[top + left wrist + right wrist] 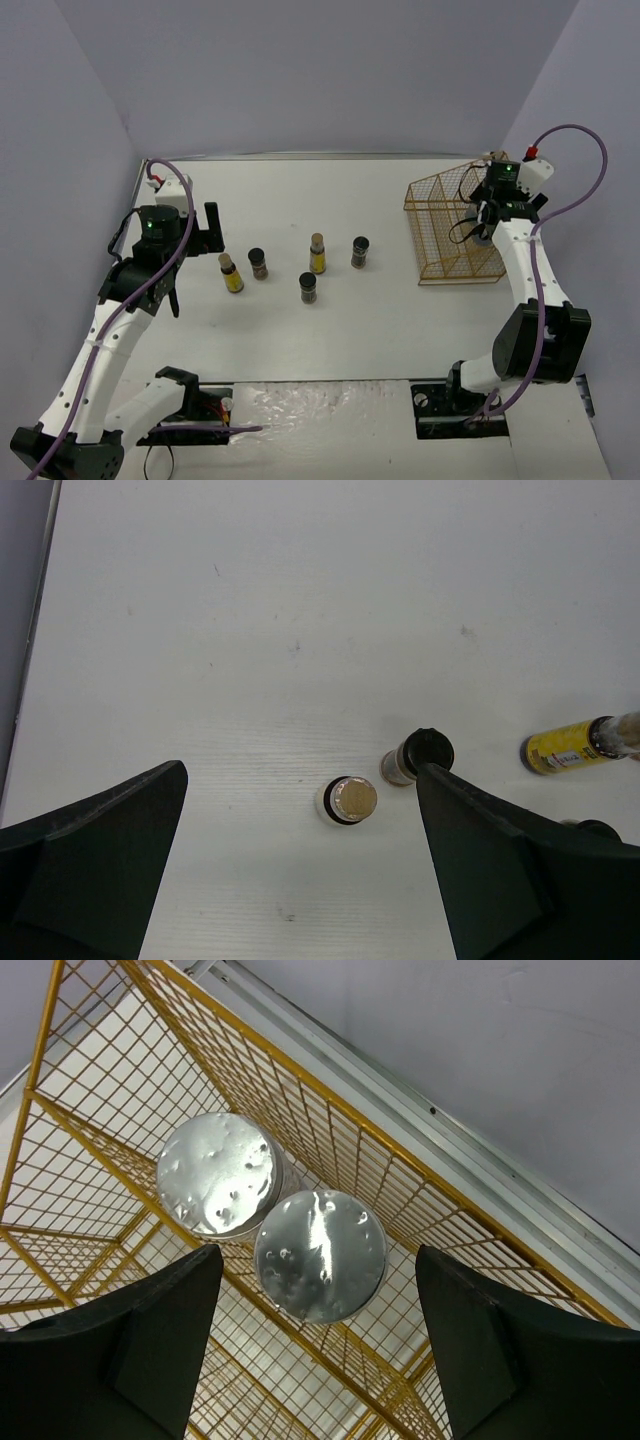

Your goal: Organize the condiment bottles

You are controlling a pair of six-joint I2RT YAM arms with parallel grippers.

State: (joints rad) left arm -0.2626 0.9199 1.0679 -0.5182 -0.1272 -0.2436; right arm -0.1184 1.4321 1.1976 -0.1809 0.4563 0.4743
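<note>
Five condiment bottles stand mid-table: a slim yellow one (pixel 231 272), a dark black-capped one (pixel 258 262), a second yellow one (pixel 317 252), and two more dark ones (pixel 360 250) (pixel 308 287). My left gripper (pixel 192 258) hangs open and empty, high above and left of them; below it are the yellow jar's tan lid (pixel 348 799) and a black cap (pixel 420 755). My right gripper (pixel 318 1260) is open over the gold wire basket (pixel 440 215). Two silver-lidded jars (pixel 218 1173) (pixel 320 1255) stand inside the basket, the nearer one between my spread fingers, untouched.
The basket's wire walls (pixel 120 1080) and dividers surround the right gripper. The table's back edge and the wall (pixel 480 1080) run just beyond the basket. The side walls stand close at the far left and right of the table.
</note>
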